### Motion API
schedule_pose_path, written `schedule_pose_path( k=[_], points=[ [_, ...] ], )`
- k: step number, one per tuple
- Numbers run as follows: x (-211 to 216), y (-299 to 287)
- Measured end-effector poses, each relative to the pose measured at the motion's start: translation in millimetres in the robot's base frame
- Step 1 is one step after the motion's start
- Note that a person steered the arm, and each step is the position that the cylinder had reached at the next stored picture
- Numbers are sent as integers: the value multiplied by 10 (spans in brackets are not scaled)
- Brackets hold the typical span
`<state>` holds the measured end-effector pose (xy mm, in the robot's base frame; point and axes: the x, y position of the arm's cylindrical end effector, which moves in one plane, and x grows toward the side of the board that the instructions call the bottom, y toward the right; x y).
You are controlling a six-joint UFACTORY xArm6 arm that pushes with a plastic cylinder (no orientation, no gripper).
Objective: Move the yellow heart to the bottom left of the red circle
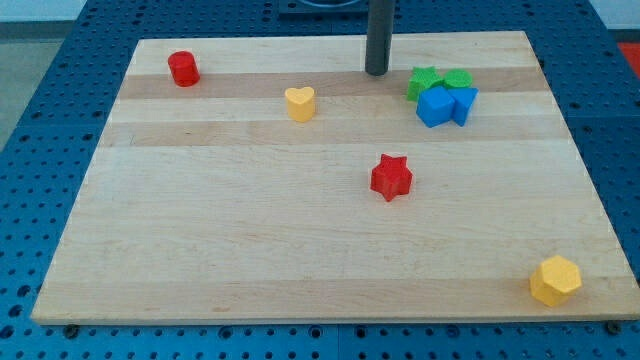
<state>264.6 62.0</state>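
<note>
The yellow heart (299,103) lies on the wooden board in the upper middle-left. The red circle, a short red cylinder (183,68), stands near the board's top left corner, up and to the left of the heart. My tip (376,72) touches the board near the top edge, to the right of the heart and a little above it, with a clear gap between them. It is left of the green and blue cluster.
A red star (391,177) lies mid-board. Two green blocks (424,82) (458,79) and two blue blocks (435,106) (464,103) cluster at the upper right. A yellow hexagon (555,280) sits near the bottom right corner. The board (200,250) rests on a blue perforated table.
</note>
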Motion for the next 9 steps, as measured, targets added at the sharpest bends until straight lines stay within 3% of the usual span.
schedule_pose_path(
  k=[4, 5, 7, 9],
  points=[
    [-27, -40],
    [134, -153],
    [1013, -95],
    [455, -1380]
  ],
)
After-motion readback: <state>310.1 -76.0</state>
